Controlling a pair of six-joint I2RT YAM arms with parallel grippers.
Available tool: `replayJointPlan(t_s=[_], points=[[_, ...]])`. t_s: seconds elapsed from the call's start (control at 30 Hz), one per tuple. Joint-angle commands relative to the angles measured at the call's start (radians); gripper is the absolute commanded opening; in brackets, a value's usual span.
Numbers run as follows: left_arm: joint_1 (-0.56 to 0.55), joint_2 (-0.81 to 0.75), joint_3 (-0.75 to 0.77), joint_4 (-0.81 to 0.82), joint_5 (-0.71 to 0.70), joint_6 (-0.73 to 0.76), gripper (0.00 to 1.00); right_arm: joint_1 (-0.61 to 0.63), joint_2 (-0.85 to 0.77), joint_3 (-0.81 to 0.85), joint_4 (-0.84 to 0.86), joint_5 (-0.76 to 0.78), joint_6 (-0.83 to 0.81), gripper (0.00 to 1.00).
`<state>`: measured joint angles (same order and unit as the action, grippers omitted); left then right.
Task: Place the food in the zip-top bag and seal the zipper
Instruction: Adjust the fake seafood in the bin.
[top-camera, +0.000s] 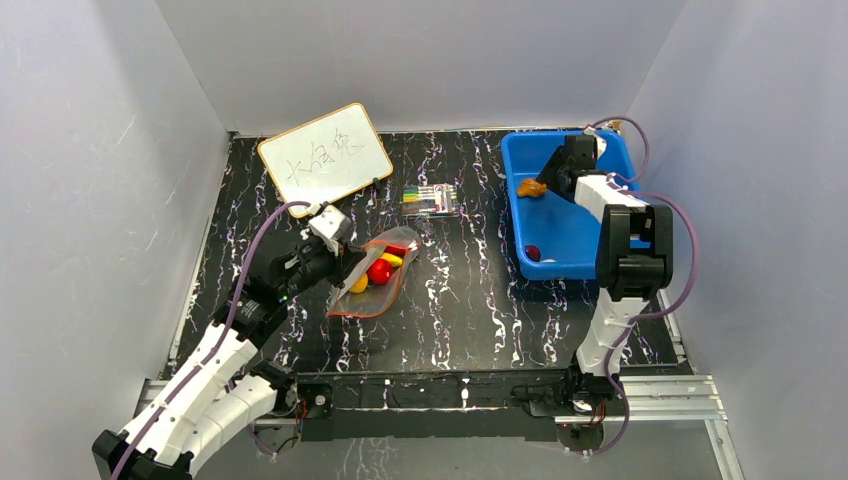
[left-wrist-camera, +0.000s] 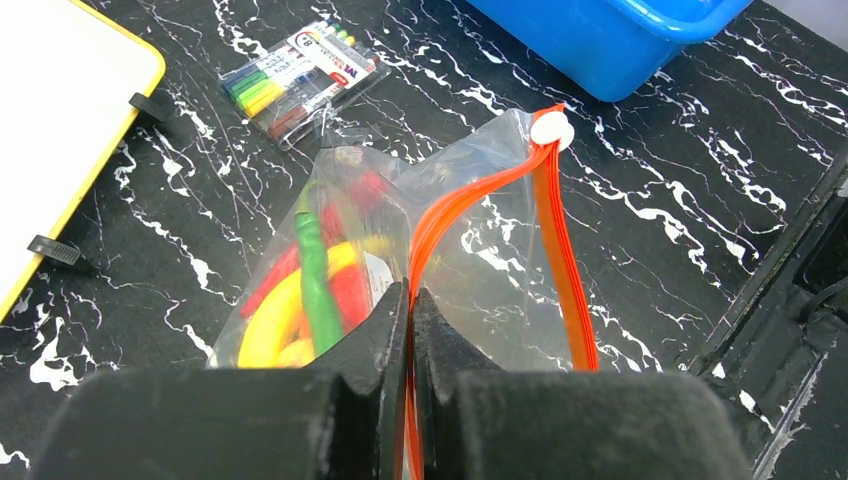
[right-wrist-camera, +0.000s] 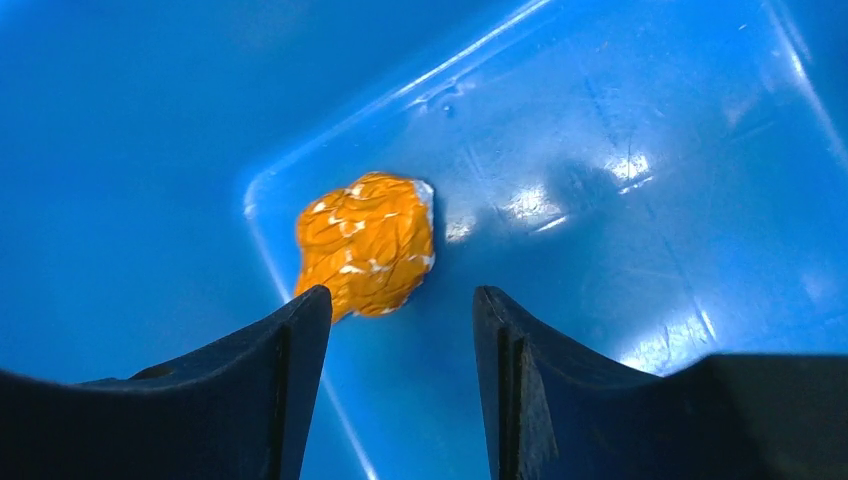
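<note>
Wrist views are showing the left gripper (left-wrist-camera: 411, 296) pinching the orange-red zipper (left-wrist-camera: 470, 196) of the clear plastic bag (left-wrist-camera: 490, 270) and the right gripper (right-wrist-camera: 400, 302) open over crinkly orange food (right-wrist-camera: 365, 245) in a blue tub (right-wrist-camera: 620, 150) on the black marbled table (top-camera: 470, 310).

You have the zip-top bag (top-camera: 372, 280) left of centre, mouth gaping, its orange-red zipper (left-wrist-camera: 560, 250) unsealed, white slider (left-wrist-camera: 551, 130) at the far end. Inside: yellow banana (left-wrist-camera: 275, 312), green pepper (left-wrist-camera: 315, 280), red pieces (left-wrist-camera: 350, 292). The orange food (right-wrist-camera: 367, 243) and a small dark-red piece (top-camera: 533, 253) lie in the blue tub (top-camera: 512, 190).
</note>
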<state>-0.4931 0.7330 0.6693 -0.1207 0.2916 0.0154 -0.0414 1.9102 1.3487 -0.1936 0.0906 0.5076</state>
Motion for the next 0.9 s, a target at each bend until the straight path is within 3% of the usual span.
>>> replayJointPlan(t_s=[0.0,0.43,0.87], points=[[-0.002,-0.028,-0.004,0.019,0.007,0.020,0.00,-0.009,0.070,0.064,0.086,-0.003,-0.004,0.51],[-0.002,-0.025,-0.006,0.018,-0.006,0.031,0.00,-0.012,0.193,0.093,0.147,-0.081,-0.022,0.46],[-0.002,-0.025,-0.008,0.020,-0.035,0.035,0.00,-0.016,0.212,0.044,0.198,-0.160,-0.011,0.32]])
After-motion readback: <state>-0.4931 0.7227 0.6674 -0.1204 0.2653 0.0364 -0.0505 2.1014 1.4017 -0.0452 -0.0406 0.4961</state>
